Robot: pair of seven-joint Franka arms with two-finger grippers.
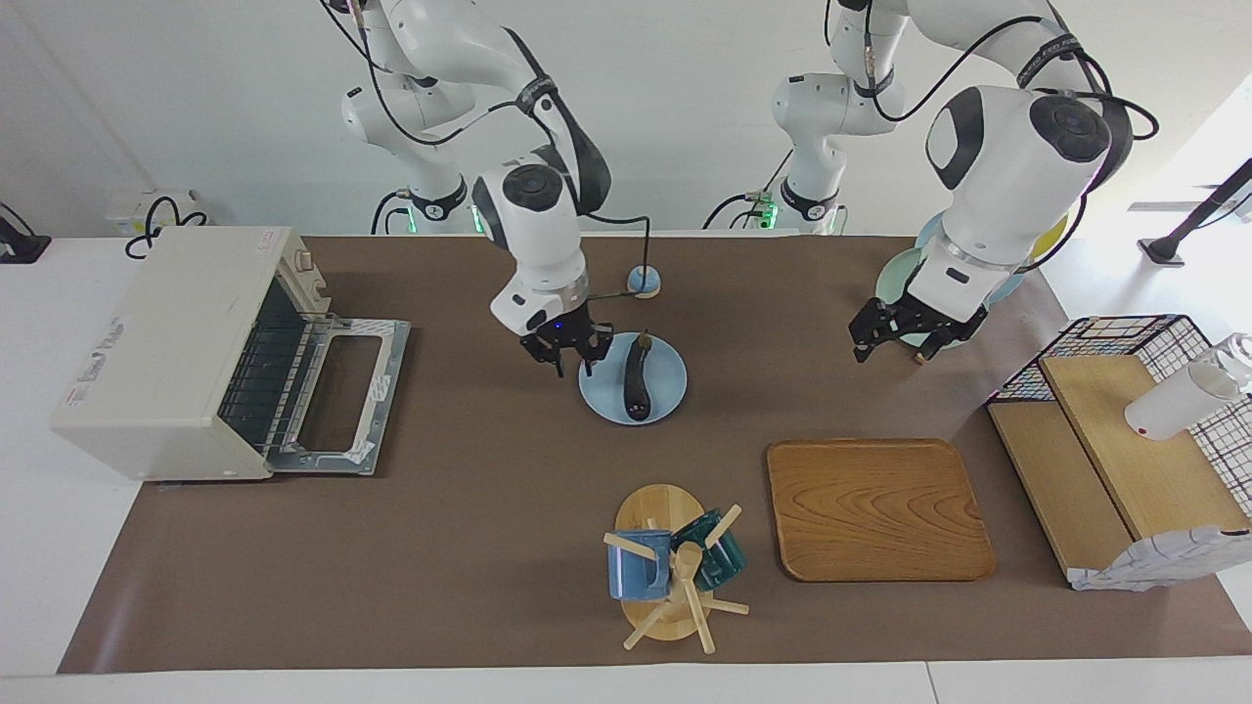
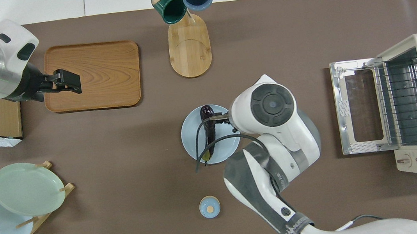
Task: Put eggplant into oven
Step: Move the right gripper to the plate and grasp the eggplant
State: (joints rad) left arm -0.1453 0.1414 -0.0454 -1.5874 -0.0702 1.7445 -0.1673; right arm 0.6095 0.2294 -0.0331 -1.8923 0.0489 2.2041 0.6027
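Observation:
The dark purple eggplant (image 1: 638, 379) lies lengthwise on a light blue plate (image 1: 669, 383) in the middle of the table; it also shows in the overhead view (image 2: 208, 126). My right gripper (image 1: 575, 364) is open and empty, low over the plate's edge on the oven's side, just beside the eggplant. The cream-white oven (image 1: 166, 352) stands at the right arm's end of the table, its door (image 1: 342, 396) folded down flat and the wire rack (image 2: 405, 106) exposed. My left gripper (image 1: 890, 350) is open and empty and waits in the air over the wooden tray.
A wooden tray (image 1: 875, 508) and a mug tree (image 1: 670, 567) with two mugs stand farther from the robots than the plate. A small blue lid (image 1: 644, 282) lies nearer to them. A plate rack (image 2: 24, 189), wire basket (image 1: 1125, 342) and wooden shelf (image 1: 1125, 450) fill the left arm's end.

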